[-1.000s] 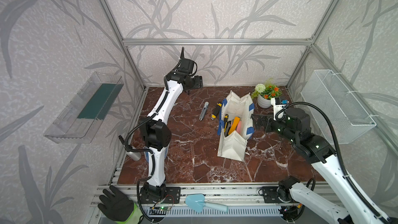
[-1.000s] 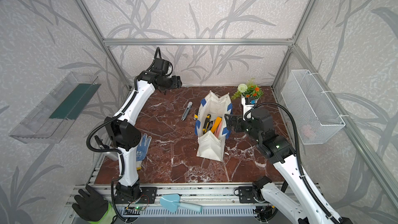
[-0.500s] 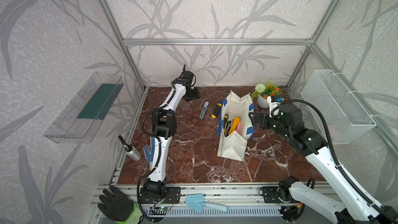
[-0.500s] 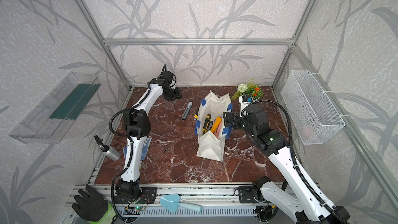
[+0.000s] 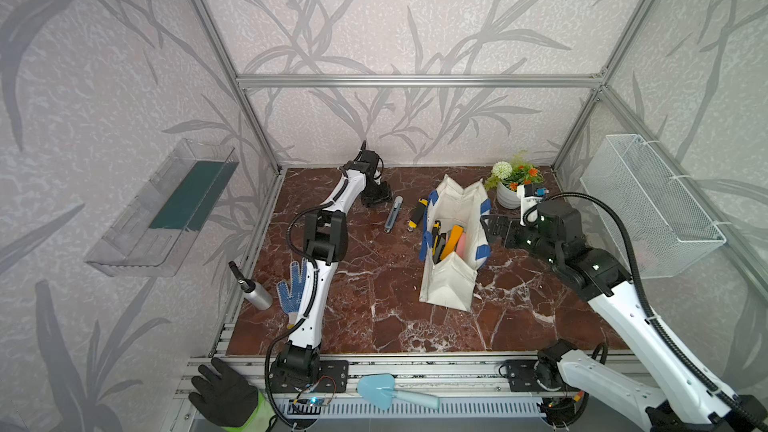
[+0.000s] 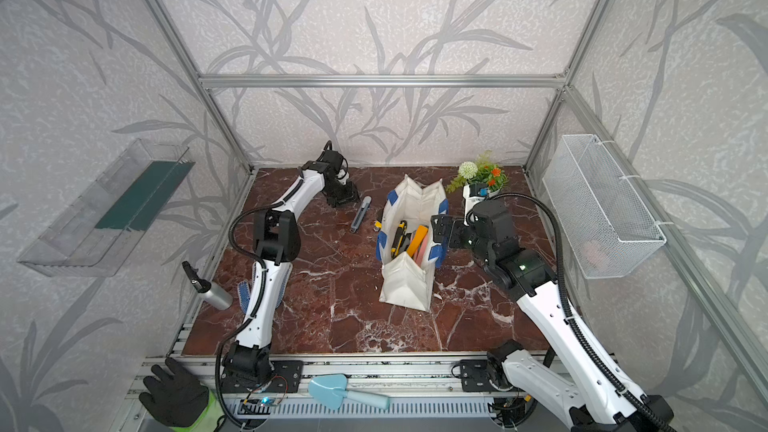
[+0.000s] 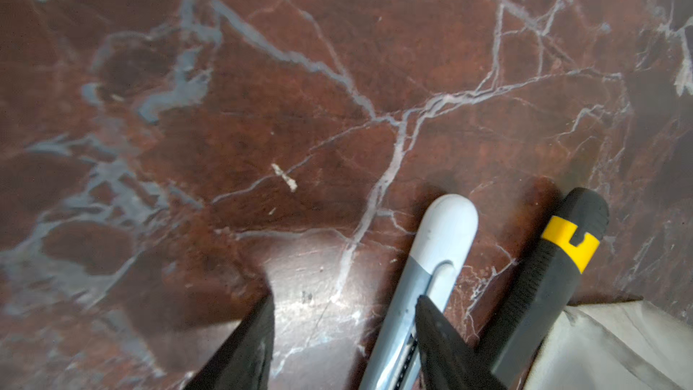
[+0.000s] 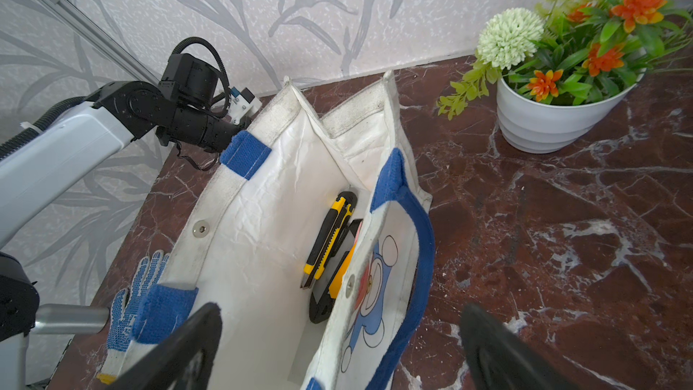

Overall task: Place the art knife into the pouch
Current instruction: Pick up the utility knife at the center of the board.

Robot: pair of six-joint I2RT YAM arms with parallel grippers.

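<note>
Grey-white art knife [image 7: 431, 268] lies beneath one of the left fingers [image 7: 247, 343], which stand spread and empty.

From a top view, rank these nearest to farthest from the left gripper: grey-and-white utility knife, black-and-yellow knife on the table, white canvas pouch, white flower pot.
From the left gripper:
1. Grey-and-white utility knife, right beside it.
2. Black-and-yellow knife, just beyond, against the pouch.
3. White canvas pouch, mid-table.
4. White flower pot, back right corner.
</note>
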